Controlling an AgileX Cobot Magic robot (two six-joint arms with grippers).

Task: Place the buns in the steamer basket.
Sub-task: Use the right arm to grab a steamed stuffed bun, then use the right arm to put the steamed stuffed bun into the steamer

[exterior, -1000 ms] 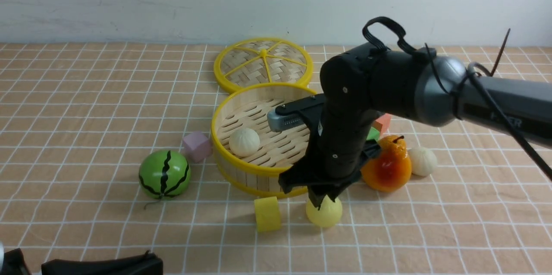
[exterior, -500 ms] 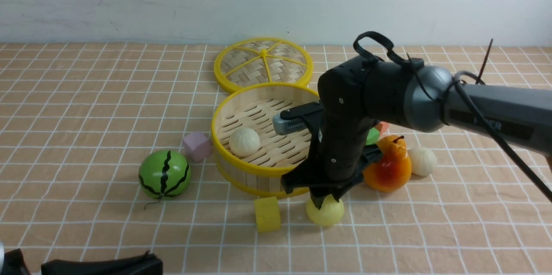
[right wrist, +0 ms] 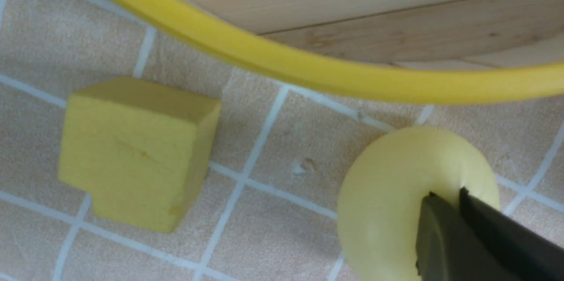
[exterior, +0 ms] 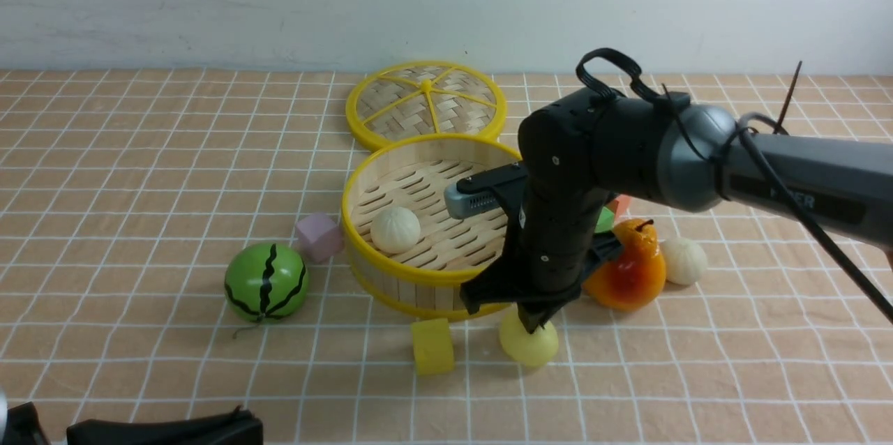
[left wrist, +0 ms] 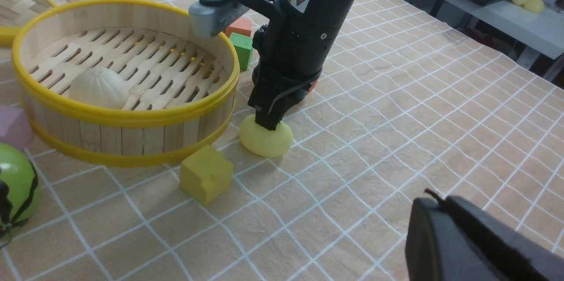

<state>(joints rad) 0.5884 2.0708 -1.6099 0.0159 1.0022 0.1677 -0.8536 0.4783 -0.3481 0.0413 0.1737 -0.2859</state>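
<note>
On the checkered tabletop (exterior: 139, 187) we see a yellow cube (exterior: 432, 346) and, just to the right of it, a yellow bun (exterior: 530, 346). Both lie in front of the steamer basket (exterior: 401, 291), near its front wall, and that wall stands between this bun and the basket floor. To the right of the basket there is a pear (exterior: 628, 270), and a second white bun (exterior: 684, 260) lies just beside the pear on its far right side. A green cube (exterior: 604, 220) and a red cube (exterior: 620, 204) are behind the pear, mostly hidden by the right arm (exterior: 628, 145). On the left, a pink cube (exterior: 318, 237) is just beside the basket wall and a watermelon ball (exterior: 265, 282) lies nearer to us. A woven lid (exterior: 425, 100) lies flat behind the basket.

Inside the basket there is one white bun (exterior: 395, 229), on the left part of the slatted floor.

The right arm reaches in from the right, bends downward at the wrist and covers the right side of the basket. The right claw (exterior: 534, 325) points straight down, and its fingers are almost together, pinching into the top of the yellow bun, which rests on the tabletop. Of the left claw (exterior: 167, 427) only a dark part shows at the lower edge, so we cannot tell its state.
</note>
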